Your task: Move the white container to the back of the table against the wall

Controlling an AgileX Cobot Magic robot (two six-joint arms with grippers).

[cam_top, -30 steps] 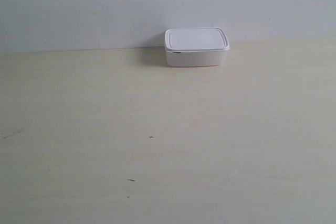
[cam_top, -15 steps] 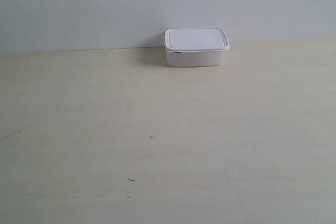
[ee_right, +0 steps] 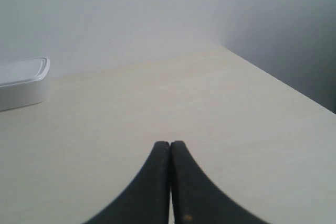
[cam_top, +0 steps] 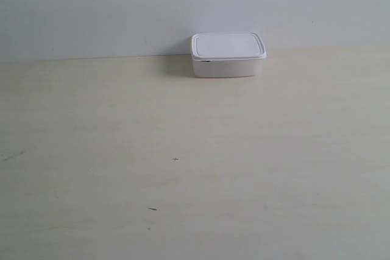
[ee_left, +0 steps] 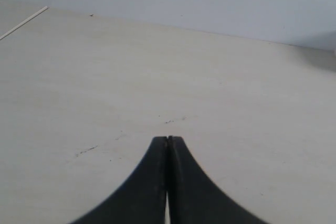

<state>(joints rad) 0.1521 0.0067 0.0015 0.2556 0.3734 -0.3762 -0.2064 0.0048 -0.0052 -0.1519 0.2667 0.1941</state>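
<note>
a white container (cam_top: 227, 55) sat at the far edge of a pale cream counter (cam_top: 195, 150), with its back side right by a plain grey-white wall (cam_top: 122, 10). whether it actually touched the wall could not be told. the container was a low rectangular box with rounded corners, and its flat, rimmed lid (cam_top: 227, 45) was on. in the exterior view it stood a little right of centre, with a soft shadow on the counter at its left in that view.

the counter showed faint wood grain and a few tiny dark marks. one was a small cross (cam_top: 175, 159) near the middle and another was a short dash (cam_top: 152, 209) closer to the camera.

in the left wrist view, the left end effector (ee_left: 168, 139) was a pair of black curved fingers (ee_left: 152, 182) pressed together at the tips, gripping nothing. it hung over the counter, with small dark scuffs (ee_left: 176, 120) just ahead of it.

in the right wrist view, the right end effector (ee_right: 170, 143) was likewise closed, its two black fingers (ee_right: 189, 187) meeting with nothing between them. part of the container appeared at the edge of that view, by the wall and well apart from the fingertips.
</note>
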